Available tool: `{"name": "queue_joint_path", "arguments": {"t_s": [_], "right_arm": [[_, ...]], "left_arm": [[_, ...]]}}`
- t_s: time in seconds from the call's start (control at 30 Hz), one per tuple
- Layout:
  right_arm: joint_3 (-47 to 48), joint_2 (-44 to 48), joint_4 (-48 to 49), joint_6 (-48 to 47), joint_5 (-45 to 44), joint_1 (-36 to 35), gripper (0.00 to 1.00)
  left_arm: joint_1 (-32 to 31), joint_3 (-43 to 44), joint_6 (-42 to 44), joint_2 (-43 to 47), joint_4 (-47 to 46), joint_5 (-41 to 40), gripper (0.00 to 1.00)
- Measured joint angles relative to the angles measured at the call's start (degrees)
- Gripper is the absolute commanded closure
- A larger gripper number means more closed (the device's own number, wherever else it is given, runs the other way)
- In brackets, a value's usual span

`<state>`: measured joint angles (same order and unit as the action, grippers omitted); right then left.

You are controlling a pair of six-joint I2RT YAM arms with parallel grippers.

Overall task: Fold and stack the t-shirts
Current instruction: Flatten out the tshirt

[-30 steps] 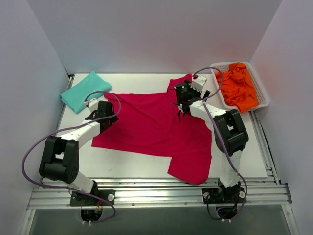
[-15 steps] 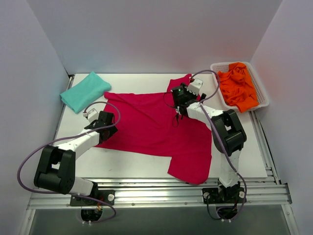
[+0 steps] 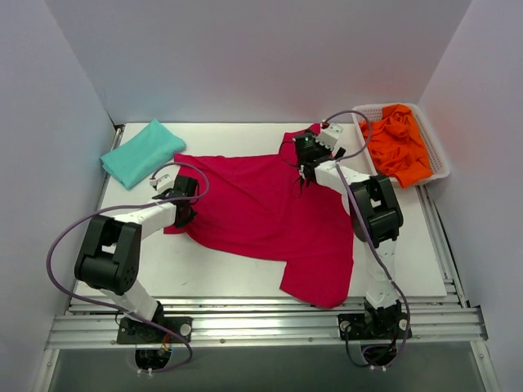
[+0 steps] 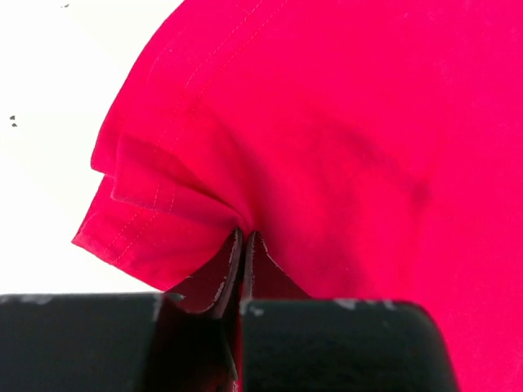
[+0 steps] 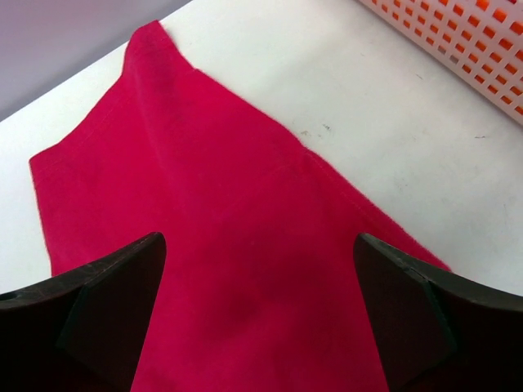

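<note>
A crimson red t-shirt (image 3: 261,212) lies spread across the middle of the white table, one sleeve reaching toward the front edge. My left gripper (image 3: 183,202) sits at the shirt's left edge. In the left wrist view that gripper (image 4: 245,245) is shut, pinching a small fold of the red t-shirt (image 4: 343,122) by the stitched hem. My right gripper (image 3: 303,167) hovers over the far right sleeve, its fingers (image 5: 106,310) wide apart above flat red cloth (image 5: 245,212) with nothing between them. A folded teal t-shirt (image 3: 140,153) lies at the far left. Orange t-shirts (image 3: 396,140) are heaped at the far right.
The orange shirts fill a white slatted basket (image 3: 442,163) at the table's far right corner; its wall (image 5: 482,49) shows in the right wrist view. Grey walls stand close on the left, back and right. A metal rail runs along the near edge.
My left gripper slid in along the shirt's left edge and went from open to shut on the cloth, bunching it. My right gripper shifted slightly toward the far sleeve, still open.
</note>
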<state>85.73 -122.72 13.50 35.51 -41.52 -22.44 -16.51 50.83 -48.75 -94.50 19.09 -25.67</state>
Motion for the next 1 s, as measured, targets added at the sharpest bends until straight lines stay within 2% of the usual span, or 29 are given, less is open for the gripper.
{"name": "queue_joint_path", "arguments": {"t_s": [0.3,0.63,0.77,0.83,0.87,0.9,0.93,1.0], "right_arm": [[-2.58,-0.15,3.02,1.20,5.16,4.35,0.09],[-3.41,-1.01,4.66,2.45,8.94,5.99,0.09],[-4.61,-1.01,5.25,3.02,10.10,8.17,0.09],[-5.05,-1.01,5.60,3.34,10.78,9.03,0.09],[-5.29,-1.01,5.73,3.52,11.10,9.35,0.09],[-5.42,-1.01,5.84,3.56,11.41,9.75,0.10],[-5.51,-1.01,5.92,3.65,11.69,10.05,0.10],[-5.55,-1.01,6.03,3.72,12.31,10.29,0.10]], "left_arm": [[-0.13,-1.36,-0.33,1.75,1.11,1.03,0.98],[-7.58,-5.86,-8.24,12.50,14.69,0.85,0.98],[-8.57,-7.87,-11.50,15.69,18.73,0.15,0.98],[-8.59,-9.25,-12.74,17.03,20.31,-0.31,0.67],[-8.59,-9.68,-13.09,17.42,21.20,-0.59,0.45],[-8.59,-9.92,-13.38,17.64,22.10,-0.87,0.30],[-8.59,-9.94,-13.60,17.75,22.84,-1.07,0.07],[-8.59,-9.88,-14.40,17.88,23.71,-1.86,0.03]]}}
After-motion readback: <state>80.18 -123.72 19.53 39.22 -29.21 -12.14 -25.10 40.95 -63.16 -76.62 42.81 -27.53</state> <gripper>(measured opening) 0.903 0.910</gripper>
